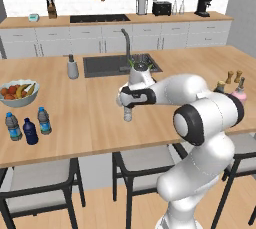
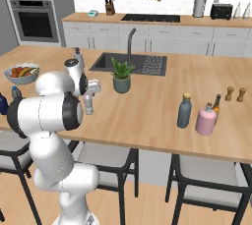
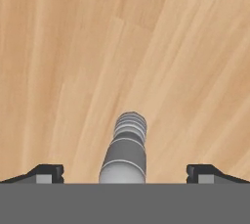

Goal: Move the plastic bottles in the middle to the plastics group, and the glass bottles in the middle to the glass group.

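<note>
Bottle under the end effector, mid-bench.
At left-centre of the left base view stands the plastics group (image 1: 27, 127); at centre the clear-whitish bottle (image 1: 128, 114) stands upright directly below the end effector (image 1: 128, 104), whose fingers (image 3: 46, 173) are spread wide either side, not gripping. Bare bench (image 1: 90, 123) lies between; the grey glass bottle (image 2: 184, 111) waits right.

Counted four small water bottles in all: three at the near left of the island, one with a blue label (image 1: 13, 126), one all navy (image 1: 30, 131), another blue-labelled (image 1: 44, 121), and a fourth, clear-whitish (image 1: 128, 114), at the middle. At the right stood one slate-grey bottle (image 2: 184, 111), one pink bottle (image 2: 205, 119) and two brown shakers (image 2: 229, 94) (image 2: 241, 95). Also one fruit bowl (image 1: 19, 94), one potted plant (image 2: 121, 75), one soap dispenser (image 1: 73, 66).
</note>
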Robot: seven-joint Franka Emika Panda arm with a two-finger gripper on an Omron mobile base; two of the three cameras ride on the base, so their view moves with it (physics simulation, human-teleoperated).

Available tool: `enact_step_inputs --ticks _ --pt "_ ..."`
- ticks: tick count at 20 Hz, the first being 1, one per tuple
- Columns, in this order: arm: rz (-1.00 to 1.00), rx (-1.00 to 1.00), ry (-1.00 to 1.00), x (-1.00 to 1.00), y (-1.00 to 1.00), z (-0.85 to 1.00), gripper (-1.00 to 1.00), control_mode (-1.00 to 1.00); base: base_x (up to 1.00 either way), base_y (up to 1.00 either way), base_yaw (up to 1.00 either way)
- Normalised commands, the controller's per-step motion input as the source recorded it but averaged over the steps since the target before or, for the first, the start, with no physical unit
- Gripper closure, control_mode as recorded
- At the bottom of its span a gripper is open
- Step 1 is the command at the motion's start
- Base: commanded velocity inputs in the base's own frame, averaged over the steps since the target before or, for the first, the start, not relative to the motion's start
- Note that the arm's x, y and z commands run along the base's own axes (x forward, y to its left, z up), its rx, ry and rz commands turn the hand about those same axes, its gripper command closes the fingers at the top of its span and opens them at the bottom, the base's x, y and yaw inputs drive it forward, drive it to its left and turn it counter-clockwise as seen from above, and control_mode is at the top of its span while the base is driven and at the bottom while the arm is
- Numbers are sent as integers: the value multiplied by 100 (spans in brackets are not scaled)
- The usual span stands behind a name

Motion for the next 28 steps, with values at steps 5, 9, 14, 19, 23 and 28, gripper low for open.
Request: enact_step_inputs --ticks 5,9,14,19,23,28 --pt "0 0 0 17 15 -11 -100 -100 0 0 0" --pt "0 1 0 11 7 -12 -100 -100 0 0 0" --pt "0 0 0 23 0 -20 -100 -100 0 0 0" --pt "0 0 0 5 0 -19 -100 -100 0 0 0" --pt "0 0 -1 12 0 -11 -100 -100 0 0 0" --pt "0 0 -1 14 0 -4 -100 -100 0 0 0"
